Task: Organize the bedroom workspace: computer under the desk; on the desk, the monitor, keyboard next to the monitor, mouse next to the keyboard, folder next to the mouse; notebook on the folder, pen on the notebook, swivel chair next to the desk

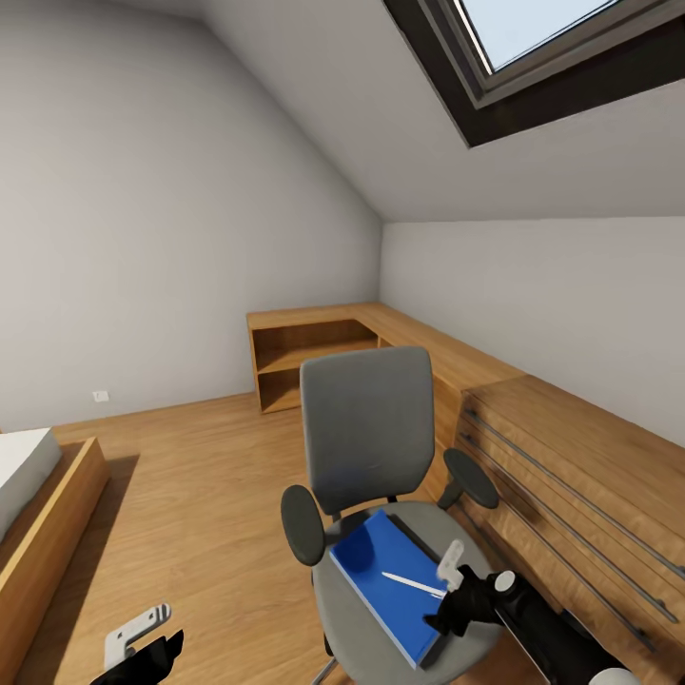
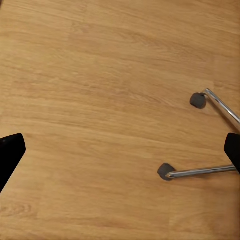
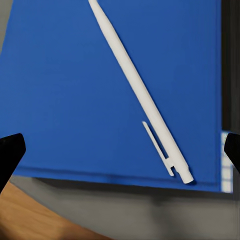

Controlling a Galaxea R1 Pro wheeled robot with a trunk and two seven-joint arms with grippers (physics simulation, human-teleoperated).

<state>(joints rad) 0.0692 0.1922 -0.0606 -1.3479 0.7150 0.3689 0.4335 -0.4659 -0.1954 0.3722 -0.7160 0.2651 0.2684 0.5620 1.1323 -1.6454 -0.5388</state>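
Note:
The swivel chair (image 1: 366, 433) stands in the middle of the bedroom, grey back toward the far wall. The blue folder (image 1: 385, 571) (image 3: 65, 90) lies on its seat, and the white pen (image 1: 411, 582) (image 3: 140, 95) lies on the folder. A dark strip (image 3: 230, 65) runs along the folder's edge; I cannot tell whether it is the notebook. My right gripper (image 1: 455, 585) (image 3: 120, 152) hovers open just above the pen's clip end. My left gripper (image 1: 143, 639) (image 2: 120, 152) hangs open over the floor beside the chair's chrome legs (image 2: 202, 172). The desk, monitor, keyboard, mouse and computer are out of view.
A low light-wood cabinet (image 1: 314, 347) runs along the far wall and turns down the right side into a drawer unit (image 1: 571, 485) close beside the chair. A bed frame (image 1: 43, 514) sits at the left. Wood floor (image 1: 200, 495) lies between them, under a skylight (image 1: 542, 48).

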